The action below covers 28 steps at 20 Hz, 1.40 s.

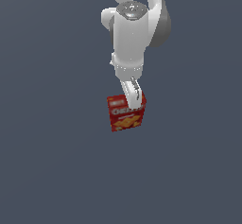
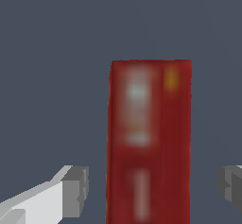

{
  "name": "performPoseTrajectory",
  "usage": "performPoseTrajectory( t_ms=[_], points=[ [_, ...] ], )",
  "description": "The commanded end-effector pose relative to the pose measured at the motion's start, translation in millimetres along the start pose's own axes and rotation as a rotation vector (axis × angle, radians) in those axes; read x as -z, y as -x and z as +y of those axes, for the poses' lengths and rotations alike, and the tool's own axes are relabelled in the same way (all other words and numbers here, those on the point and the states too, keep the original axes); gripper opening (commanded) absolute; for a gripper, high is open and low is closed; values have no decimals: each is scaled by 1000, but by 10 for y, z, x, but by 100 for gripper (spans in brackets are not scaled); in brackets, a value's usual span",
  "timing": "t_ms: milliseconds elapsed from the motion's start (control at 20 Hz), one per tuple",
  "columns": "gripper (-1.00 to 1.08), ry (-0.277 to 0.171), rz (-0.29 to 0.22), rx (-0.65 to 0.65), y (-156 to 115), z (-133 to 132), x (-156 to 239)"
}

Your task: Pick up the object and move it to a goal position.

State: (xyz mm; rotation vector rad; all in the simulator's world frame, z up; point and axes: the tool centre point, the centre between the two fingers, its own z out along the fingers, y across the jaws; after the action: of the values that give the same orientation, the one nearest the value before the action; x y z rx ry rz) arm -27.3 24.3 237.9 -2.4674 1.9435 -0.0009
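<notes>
Sim render: white Franka arm reaching down over a plain grey table [image 1: 47, 171]. Small red cracker box [image 1: 125, 116] w/ white lettering and orange crackers pictured sits directly under the gripper [image 1: 133, 100]. Wrist view: jaws spread wide, one pad each side of the box, gaps visible, not touching. Box lies between the jaws, approx centred. Judged light, stiff cardboard, smooth sides, may slip or dent; best squeezed across its narrow width, mid-height.

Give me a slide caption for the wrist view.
Open gripper straddling the red cracker box, fingers clear of its sides.
</notes>
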Motion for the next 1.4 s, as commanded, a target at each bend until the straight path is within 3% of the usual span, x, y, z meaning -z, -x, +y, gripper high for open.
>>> performPoseTrajectory(
  t_ms=[0,600,650,1350],
  points=[
    [100,1,0,-1,0,4,-72],
    [100,1,0,-4,1,2,-458],
    [-100,1,0,-4,1,2,-458],
    [-100,0,0,-4,-30,24,-408]
  ],
)
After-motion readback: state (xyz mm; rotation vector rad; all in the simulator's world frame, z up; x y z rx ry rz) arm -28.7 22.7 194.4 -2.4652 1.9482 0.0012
